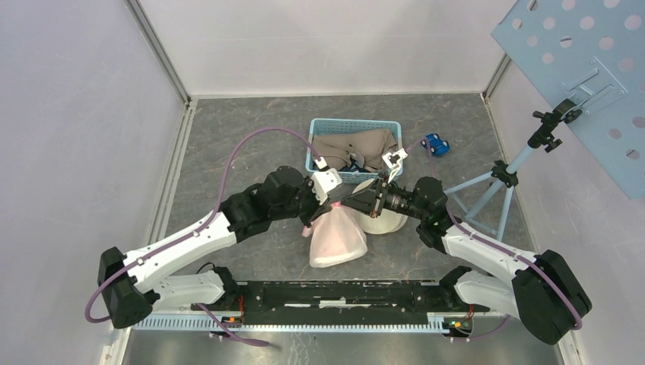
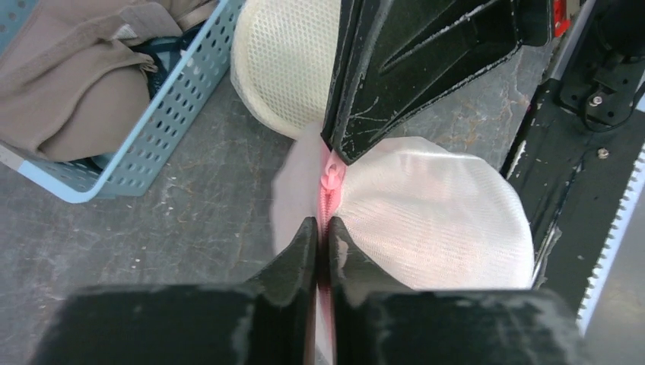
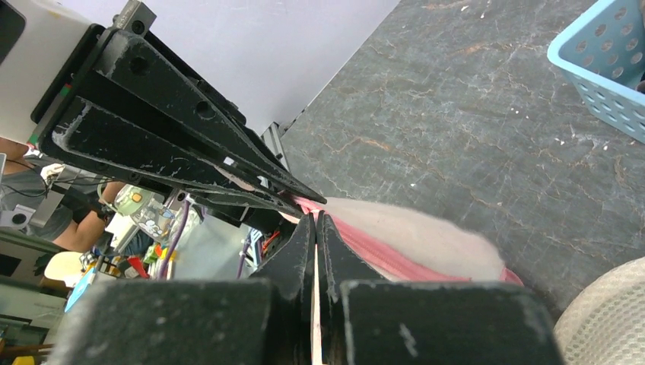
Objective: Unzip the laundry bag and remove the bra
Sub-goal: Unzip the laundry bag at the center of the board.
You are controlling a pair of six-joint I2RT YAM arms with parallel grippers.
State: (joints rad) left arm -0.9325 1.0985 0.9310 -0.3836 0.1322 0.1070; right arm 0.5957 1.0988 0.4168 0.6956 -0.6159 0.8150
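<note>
Pale pink mesh laundry bag (image 1: 337, 237), centre of the scene.
Its pink zipper (image 2: 332, 179) runs along the top edge, pull showing.

White-and-black arms (image 1: 186, 242) trail purple cables (image 1: 262, 131); black fingers (image 2: 293, 258) seem paint-chipped.

Seen from above, two robot arms leaned inward over a dark grey marbled table (image 1: 228, 137), the left gripper (image 1: 328, 204) and right gripper (image 1: 342, 204) meeting tip to tip at the top edge of a pale pink mesh laundry bag (image 1: 337, 239). A round cream mesh pouch (image 1: 385, 222) lay just beside it, under the right arm. Behind them sat a light blue perforated plastic basket (image 1: 312, 156) holding beige cloth (image 1: 361, 144), a small blue toy car (image 1: 435, 144) near its right side.
</note>
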